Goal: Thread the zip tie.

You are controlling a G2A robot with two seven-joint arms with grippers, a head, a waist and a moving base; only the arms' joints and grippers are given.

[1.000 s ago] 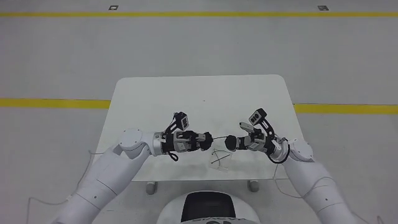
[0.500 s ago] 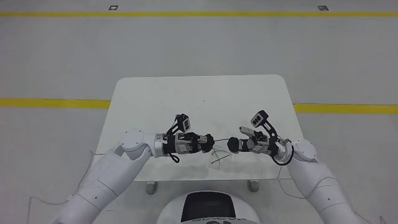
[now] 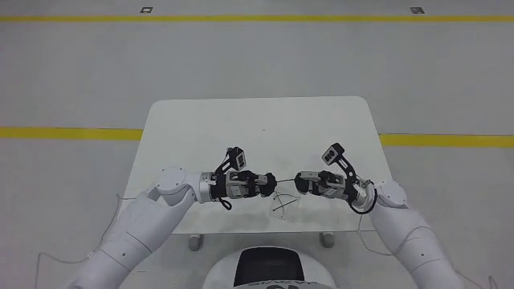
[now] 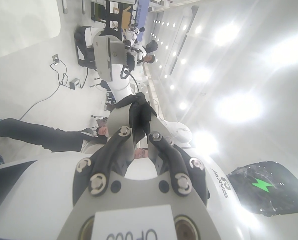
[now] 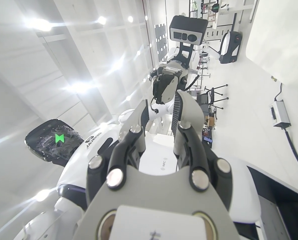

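Note:
A thin black zip tie (image 3: 283, 201) runs nearly straight between my two grippers, well above the white table (image 3: 257, 120), near its front edge. My left gripper (image 3: 269, 182) is shut on one part of the tie, and in the left wrist view its fingertips (image 4: 139, 106) are pressed together on something black. My right gripper (image 3: 299, 182) faces it from the other side, a short gap away. In the right wrist view the right gripper (image 5: 161, 106) stands open with nothing between its fingers, and the left gripper (image 5: 165, 87) sits just beyond its tips.
The two grippers work close to the table's front edge. Grey floor with yellow lines (image 3: 257, 18) surrounds the table.
Both wrists have barely moved. The left gripper has edged a little toward the right one, which stays close to the tie.

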